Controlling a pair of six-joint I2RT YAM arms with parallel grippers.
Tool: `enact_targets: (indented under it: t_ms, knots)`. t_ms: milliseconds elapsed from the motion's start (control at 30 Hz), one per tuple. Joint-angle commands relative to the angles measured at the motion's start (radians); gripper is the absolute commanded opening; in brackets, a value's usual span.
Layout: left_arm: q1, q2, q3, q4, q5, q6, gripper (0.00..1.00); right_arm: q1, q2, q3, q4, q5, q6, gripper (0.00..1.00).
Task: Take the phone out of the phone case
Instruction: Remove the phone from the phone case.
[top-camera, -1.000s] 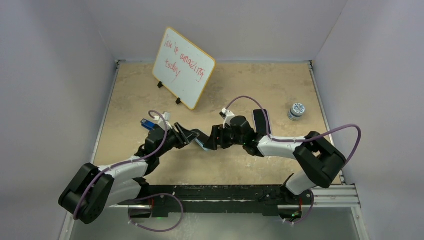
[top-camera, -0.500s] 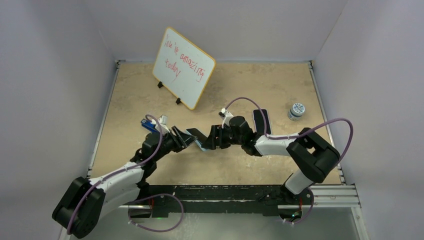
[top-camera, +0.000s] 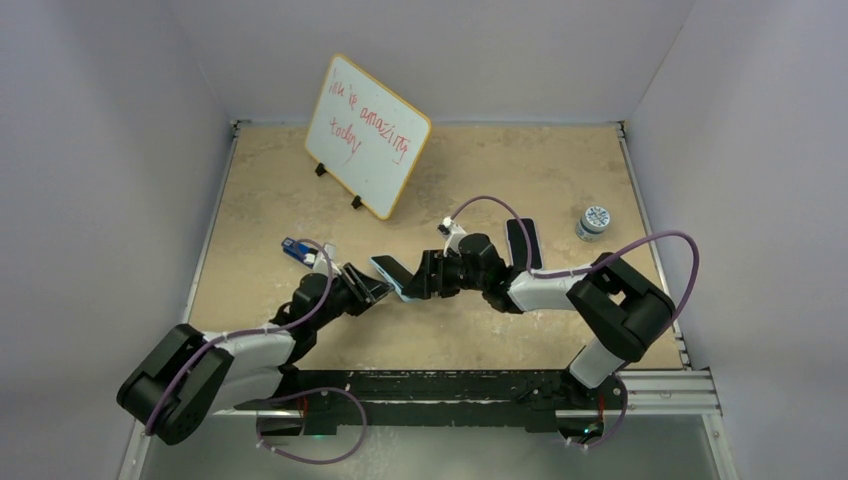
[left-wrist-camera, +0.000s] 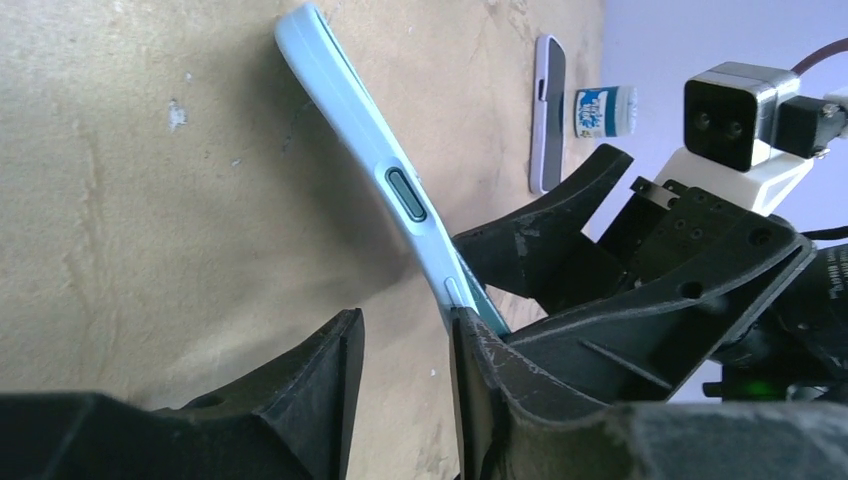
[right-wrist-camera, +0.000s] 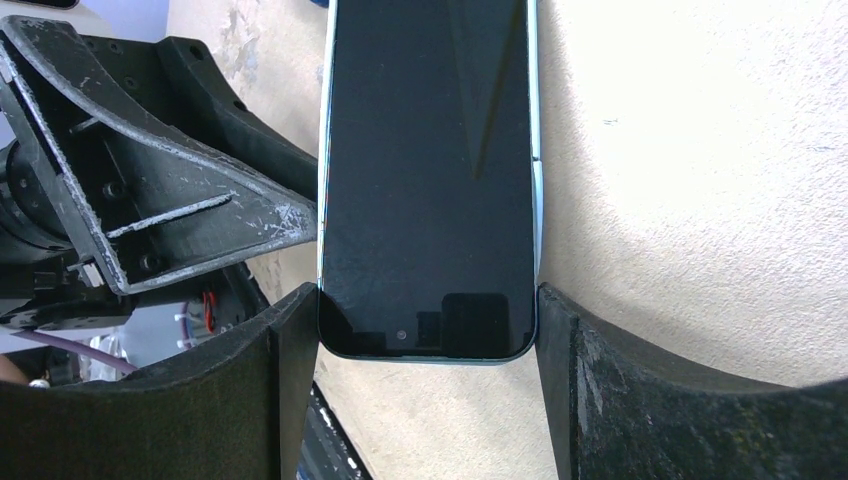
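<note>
The phone (right-wrist-camera: 430, 170), black screen up, sits in a light blue case (left-wrist-camera: 370, 170) and is held tilted above the table's middle (top-camera: 388, 272). My right gripper (right-wrist-camera: 428, 320) is shut on the phone's two long sides near one end; it also shows in the top view (top-camera: 418, 280). My left gripper (left-wrist-camera: 405, 340) is open, with bare table showing between its fingers. Its right finger (left-wrist-camera: 480, 360) touches the case's side edge by the small button. In the top view it (top-camera: 368, 290) sits just left of the phone.
A whiteboard (top-camera: 367, 135) stands at the back. A second dark phone or case (top-camera: 523, 243) lies flat right of the right wrist, with a small jar (top-camera: 594, 222) beyond it; both show in the left wrist view (left-wrist-camera: 547, 110). A blue object (top-camera: 293, 248) lies at the left.
My left arm has drawn back toward the near left, and its gripper now sits lower beside the phone. The phone's free end now shows above it. The right gripper has barely moved.
</note>
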Motion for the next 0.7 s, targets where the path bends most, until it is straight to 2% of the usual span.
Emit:
enact_targets:
  t_ms: [0, 200, 400, 667]
  knots:
    - [-0.019, 0.072, 0.005, 0.178, -0.011, -0.045, 0.36, 0.001, -0.01, -0.008, 0.097, -0.027, 0.02, 0.0]
    - [-0.023, 0.068, -0.018, 0.227, -0.019, -0.064, 0.36, 0.001, -0.009, -0.01, 0.103, -0.029, 0.02, 0.0]
    - [-0.026, -0.004, -0.021, 0.179, -0.057, -0.062, 0.39, 0.0, -0.001, -0.008, 0.11, -0.031, 0.024, 0.0]
    - [-0.04, 0.065, -0.009, 0.216, -0.053, -0.057, 0.38, 0.002, -0.005, -0.006, 0.11, -0.031, 0.025, 0.0]
